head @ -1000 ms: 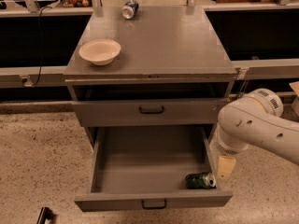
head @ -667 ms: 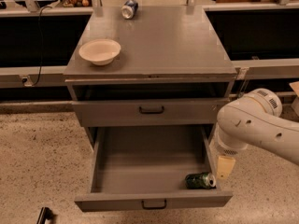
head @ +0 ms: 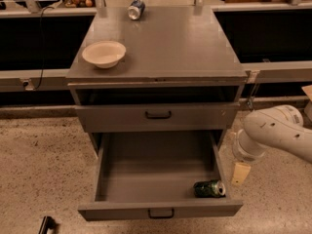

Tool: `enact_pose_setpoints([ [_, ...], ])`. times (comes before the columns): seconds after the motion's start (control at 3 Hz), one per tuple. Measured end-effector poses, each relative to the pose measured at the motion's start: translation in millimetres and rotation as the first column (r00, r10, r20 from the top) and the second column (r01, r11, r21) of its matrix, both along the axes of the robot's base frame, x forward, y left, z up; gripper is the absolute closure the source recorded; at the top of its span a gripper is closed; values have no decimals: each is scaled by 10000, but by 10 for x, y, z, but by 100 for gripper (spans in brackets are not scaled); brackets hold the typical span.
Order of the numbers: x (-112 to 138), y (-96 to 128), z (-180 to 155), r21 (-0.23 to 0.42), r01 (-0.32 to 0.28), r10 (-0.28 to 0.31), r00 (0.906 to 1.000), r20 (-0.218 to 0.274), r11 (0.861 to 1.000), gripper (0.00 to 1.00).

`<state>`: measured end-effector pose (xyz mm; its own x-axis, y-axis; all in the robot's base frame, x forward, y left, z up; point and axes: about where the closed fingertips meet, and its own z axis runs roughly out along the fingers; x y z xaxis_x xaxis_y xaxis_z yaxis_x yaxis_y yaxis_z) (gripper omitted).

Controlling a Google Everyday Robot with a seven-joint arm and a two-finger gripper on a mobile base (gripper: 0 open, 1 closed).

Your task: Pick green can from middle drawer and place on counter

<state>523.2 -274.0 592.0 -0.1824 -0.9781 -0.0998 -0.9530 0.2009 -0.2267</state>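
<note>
The green can (head: 209, 188) lies on its side in the front right corner of the open middle drawer (head: 146, 179). My gripper (head: 240, 173) hangs from the white arm (head: 275, 130) just outside the drawer's right wall, to the right of the can and a little above it, holding nothing. The grey counter (head: 170, 43) is the cabinet top above the drawers.
A beige bowl (head: 104, 53) sits on the counter's left side. A blue-and-silver can (head: 136, 9) lies at the counter's back edge. A closed drawer (head: 158, 115) sits above the open one. Speckled floor surrounds the cabinet, and a dark object (head: 46, 224) lies at the bottom left.
My arm and gripper have shifted slightly to the right, from over the drawer's right wall to just outside it. The green can has not moved.
</note>
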Motion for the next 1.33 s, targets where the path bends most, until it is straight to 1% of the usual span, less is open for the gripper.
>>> enact_pose_setpoints([
  [0.33,115,-67,-471,1240,-357,412,9982,-426,9916,0],
  [0.67,175,-62,-666,1348,-1069,1133,9927,-407,9851,0],
  [1.0,140,57,-817,1165,-1393,1424,9896,-185,9834,0],
  [1.33,138,220,-941,934,-2002,1990,9797,224,9753,0],
])
